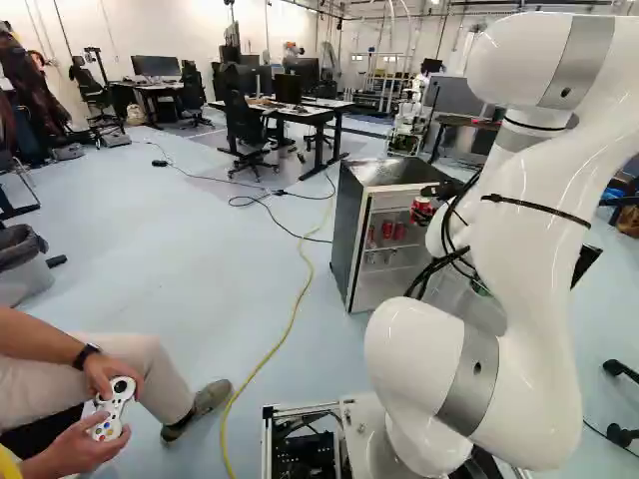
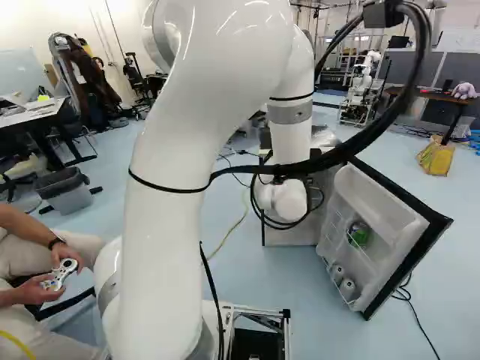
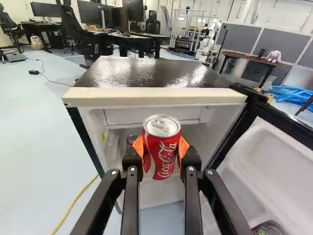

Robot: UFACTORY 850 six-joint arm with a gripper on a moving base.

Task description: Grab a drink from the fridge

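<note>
Pinching the can [image 3: 162, 152] upright from both sides, the gripper [image 3: 161, 148] is holding it just outside the fridge [image 3: 107, 97], and that mid-body hold is looking right to me for thin, probably full, slick metal that hard squeezing could dent.

Left base view: set behind the arm [image 1: 539, 190], to its left, facing ahead and slightly down. Right base view: likewise, from its right. Both cover fridge [image 1: 349, 225] and bin [image 1: 22, 279]. Wrist view: looks along the pincer [image 1: 423, 208], close before the fridge's open front.
</note>
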